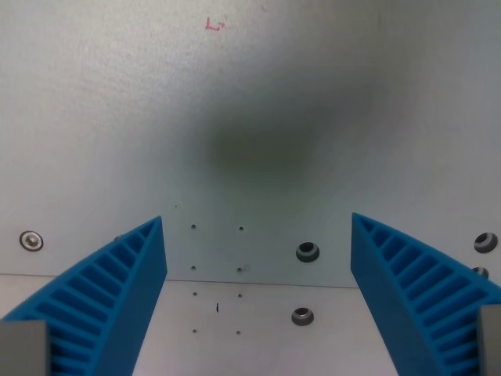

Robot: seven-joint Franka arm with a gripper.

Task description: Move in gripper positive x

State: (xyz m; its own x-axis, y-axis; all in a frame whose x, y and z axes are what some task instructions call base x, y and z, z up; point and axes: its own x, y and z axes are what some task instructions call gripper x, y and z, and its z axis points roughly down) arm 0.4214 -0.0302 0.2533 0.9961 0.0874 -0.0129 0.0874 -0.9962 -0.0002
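In the wrist view my gripper points down at a pale grey metal plate. Its two blue ribbed fingers stand wide apart, one at the wrist view's left and one at the wrist view's right. Nothing is between them. A dark blurred shadow of the gripper lies on the plate above the fingers.
The plate has bolts and several small holes. A seam crosses between two plates. A small red mark sits near the top.
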